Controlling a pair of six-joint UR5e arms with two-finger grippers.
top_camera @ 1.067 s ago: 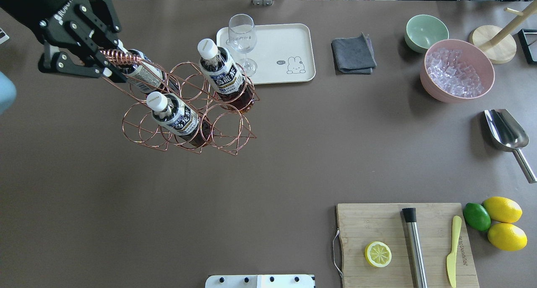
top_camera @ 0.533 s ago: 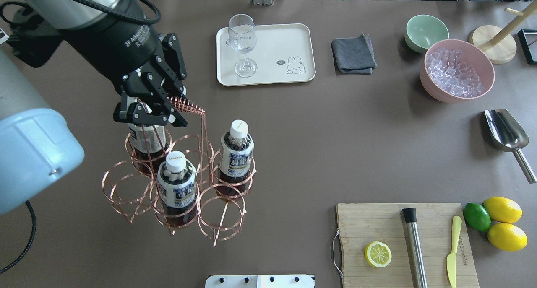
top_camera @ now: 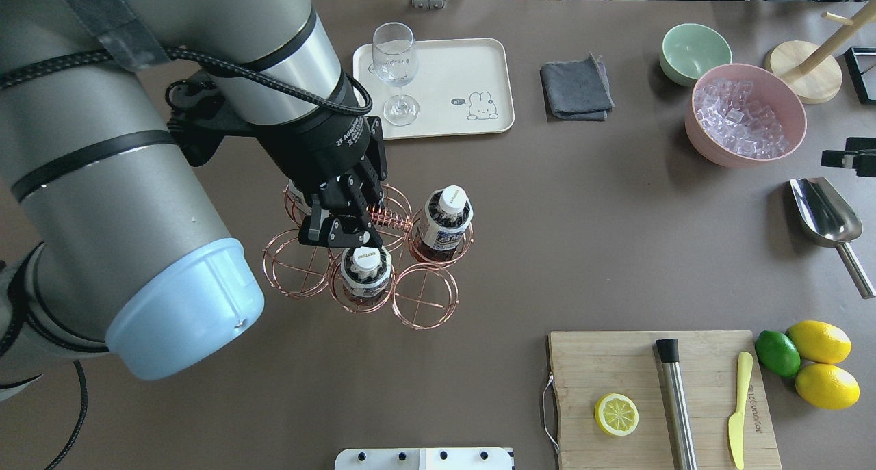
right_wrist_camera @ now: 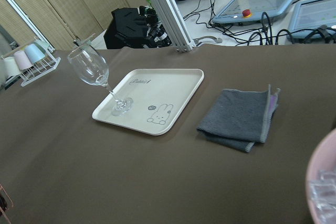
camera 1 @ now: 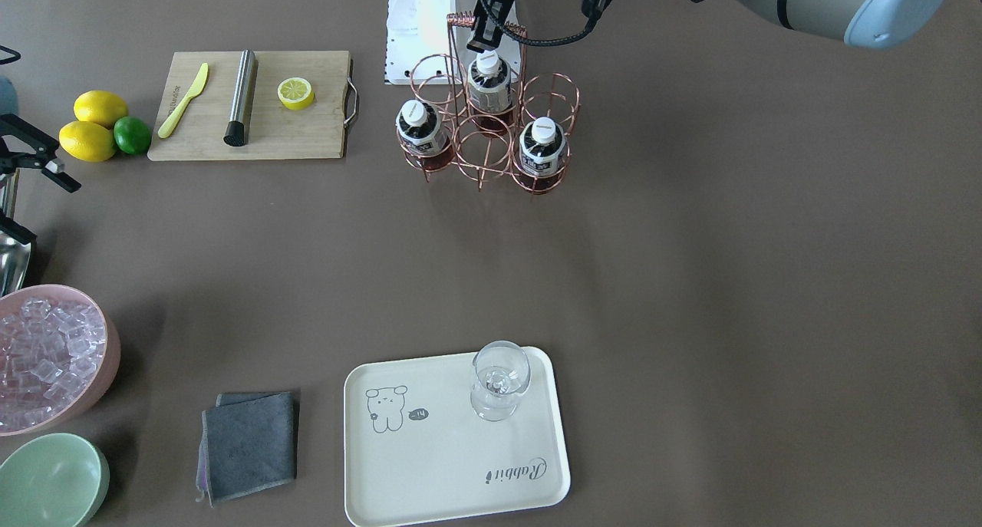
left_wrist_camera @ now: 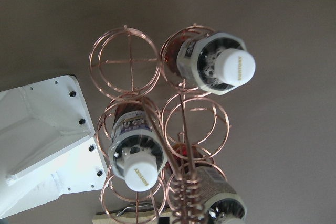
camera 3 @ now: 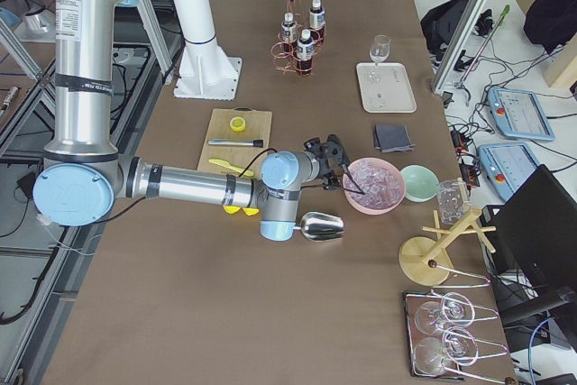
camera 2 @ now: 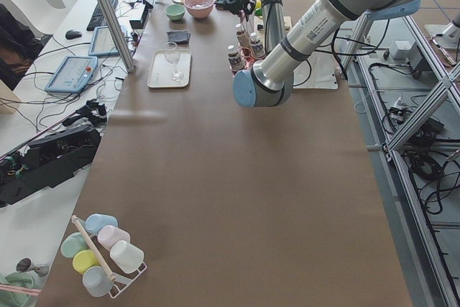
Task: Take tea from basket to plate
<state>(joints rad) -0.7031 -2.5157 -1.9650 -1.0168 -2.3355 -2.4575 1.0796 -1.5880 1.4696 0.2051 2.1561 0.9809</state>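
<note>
The basket (top_camera: 421, 299) is a copper wire rack holding three tea bottles. Two of them show in the overhead view (top_camera: 448, 220) (top_camera: 366, 271); the third is mostly hidden under my left arm. All three show in the front view (camera 1: 420, 132) (camera 1: 489, 82) (camera 1: 542, 147). My left gripper (top_camera: 342, 234) is shut on the coil (top_camera: 389, 218) of the basket's handle. The cream plate (top_camera: 465, 66) (camera 1: 453, 450) lies at the far middle, apart from the basket. My right gripper (camera 1: 34, 197) looks open and empty next to the ice bowl.
A wine glass (top_camera: 395, 66) stands on the plate's left part. A grey cloth (top_camera: 576, 88), a green bowl (top_camera: 694, 53), a pink bowl of ice (top_camera: 705, 141) and a metal scoop (top_camera: 825, 213) are to the right. A cutting board (top_camera: 582, 360) with a lemon half, a muddler and a knife is front right.
My left gripper has carried the basket by its handle from the back left toward the table's middle and nearer the robot. The basket was tilted and now hangs upright.
</note>
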